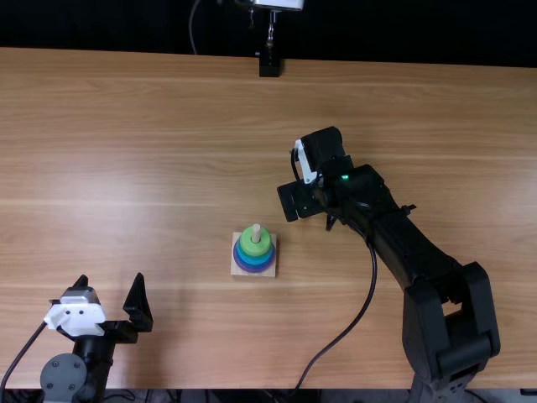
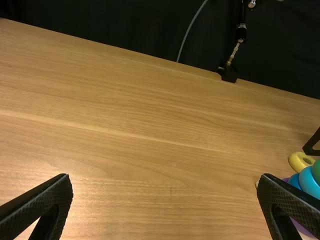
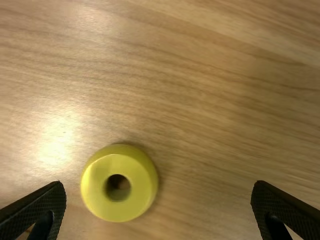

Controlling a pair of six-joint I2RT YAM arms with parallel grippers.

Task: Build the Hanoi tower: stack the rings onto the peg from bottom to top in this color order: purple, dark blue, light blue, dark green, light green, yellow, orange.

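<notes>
Jaws apart, left and right | yellow ring [image 3: 94, 186] flat on table [image 1: 126, 168] | light green ring [image 1: 255, 250] topmost on peg [image 1: 256, 232]

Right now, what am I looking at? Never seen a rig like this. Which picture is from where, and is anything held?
Two black robot arms, the left arm and the right arm, share a light brown wooden table. The top view is from a fixed camera above; each wrist view is from a camera on that arm. On the table, a square wooden base with an upright peg carries coloured rings, purple lowest, light green ring on top. A thick yellow ring lies flat below the right claw. That claw and the left claw are open, holding nothing.
</notes>
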